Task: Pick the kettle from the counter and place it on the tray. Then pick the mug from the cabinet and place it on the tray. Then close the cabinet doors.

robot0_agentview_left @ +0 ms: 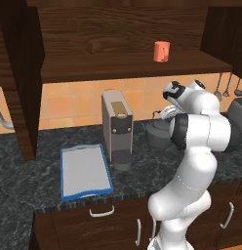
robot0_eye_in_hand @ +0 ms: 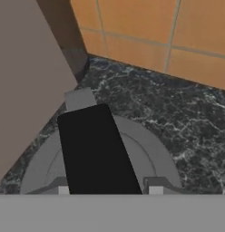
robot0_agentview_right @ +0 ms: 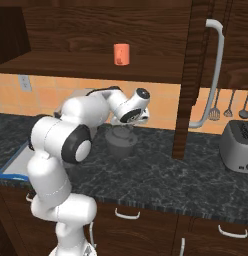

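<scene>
The dark grey kettle (robot0_agentview_left: 155,135) (robot0_agentview_right: 121,144) sits on the speckled counter (robot0_agentview_left: 25,166) just right of the coffee machine. My gripper (robot0_eye_in_hand: 109,190) is down over it, and its fingertips (robot0_eye_in_hand: 155,190) stand open on both sides of the black handle (robot0_eye_in_hand: 96,149). From the base views the hand (robot0_agentview_right: 130,119) hovers right above the lid. The blue-rimmed tray (robot0_agentview_left: 85,171) (robot0_agentview_right: 11,164) lies flat on the counter, left of the coffee machine. An orange-red mug (robot0_agentview_left: 161,51) (robot0_agentview_right: 121,54) stands upright on the open cabinet's shelf (robot0_agentview_left: 93,66).
A tall beige-grey coffee machine (robot0_agentview_left: 116,128) stands between tray and kettle. An open cabinet door (robot0_agentview_right: 193,75) with a silver bar handle (robot0_agentview_right: 216,75) hangs to the right; another door (robot0_agentview_left: 18,83) hangs left. A toaster (robot0_agentview_right: 238,145) and hanging utensils (robot0_agentview_right: 228,107) are far right.
</scene>
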